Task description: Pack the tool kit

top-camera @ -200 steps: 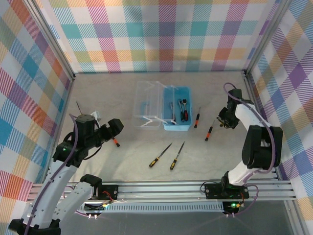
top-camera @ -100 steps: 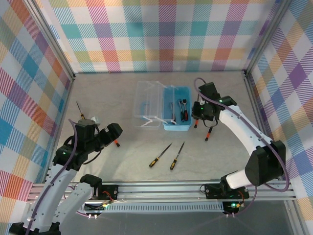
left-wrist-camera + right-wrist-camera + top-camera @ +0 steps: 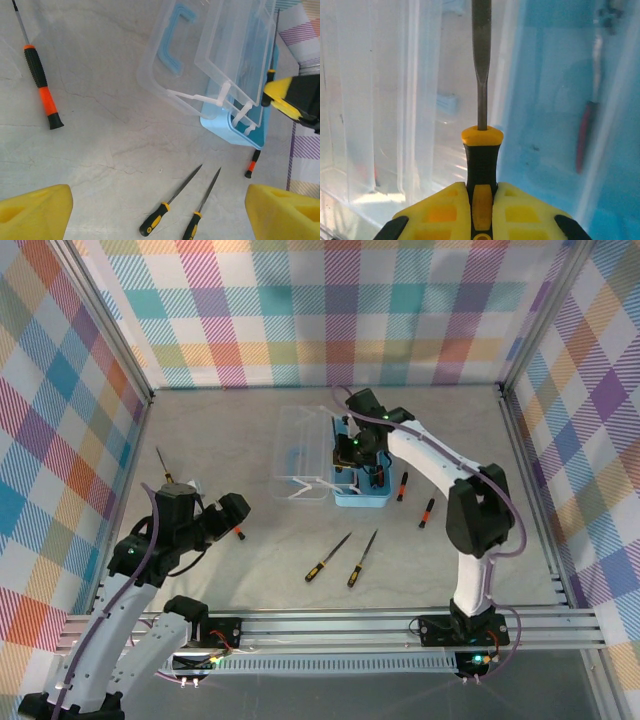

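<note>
— Where is the right arm?

— It rises from its base, bends at an elbow to the right of the case (image 3: 383, 435), and the forearm slants back and leftward to it. The right gripper (image 3: 352, 450) hangs over the left side of the case.

— And its jaws?

— They are clamped on the black-and-yellow handle of a slim tool (image 3: 481, 165). The yellow fingers (image 3: 440, 212) press it from both sides, and the shaft points straight out ahead.

— What about the left arm?

— It is folded well to the left of the case, nearer the bases. The left gripper (image 3: 232, 510) points towards the case, its fingers (image 3: 35, 212) spread wide apart.
</note>
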Tool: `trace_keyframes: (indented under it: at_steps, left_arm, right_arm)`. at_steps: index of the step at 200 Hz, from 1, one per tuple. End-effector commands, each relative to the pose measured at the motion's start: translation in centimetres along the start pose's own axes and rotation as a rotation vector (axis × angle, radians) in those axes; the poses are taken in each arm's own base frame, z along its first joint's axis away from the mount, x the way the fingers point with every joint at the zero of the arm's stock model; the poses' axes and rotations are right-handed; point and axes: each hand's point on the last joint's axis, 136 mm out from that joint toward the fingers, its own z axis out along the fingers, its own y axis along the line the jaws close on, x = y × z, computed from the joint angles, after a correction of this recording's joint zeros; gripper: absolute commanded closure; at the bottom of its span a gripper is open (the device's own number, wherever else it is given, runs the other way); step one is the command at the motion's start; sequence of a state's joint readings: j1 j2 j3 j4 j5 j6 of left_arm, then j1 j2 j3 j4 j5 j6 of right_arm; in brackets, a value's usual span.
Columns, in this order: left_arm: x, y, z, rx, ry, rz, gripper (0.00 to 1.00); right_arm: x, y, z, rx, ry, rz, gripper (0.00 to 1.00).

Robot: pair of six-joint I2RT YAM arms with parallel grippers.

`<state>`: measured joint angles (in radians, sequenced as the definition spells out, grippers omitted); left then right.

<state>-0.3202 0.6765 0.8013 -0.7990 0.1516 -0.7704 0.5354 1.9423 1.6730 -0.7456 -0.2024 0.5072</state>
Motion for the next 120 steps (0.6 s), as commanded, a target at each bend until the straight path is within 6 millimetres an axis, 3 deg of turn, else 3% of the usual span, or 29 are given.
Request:
trace_keyframes:
  at_steps: [1,57,92,120]
  left_arm:
    - [-0.2,-0.5,-1.1,0.008,-0.008,0.004,0.12]
    - [-0.3,-0.6,-1.0,0.007,-0.009,0.006,0.11]
    - [-0.4,-0.8,-0.9,0.007,-0.009,0.008,0.11]
    - [-0.5,-1.2,-1.0,0.027,-0.008,0.01,0.11]
  right_arm:
    - [-0.1,1.7,0.3,-0.069,0.043,-0.014,0.89]
    - [-0.2,1.9,2.1,-0.108,0.062,0.011,0.88]
    - [-0.2,2.0,2.4,-0.122,0.073,0.026,0.79]
    - [-0.2,2.2,2.1,-0.131,0.067,0.006,0.76]
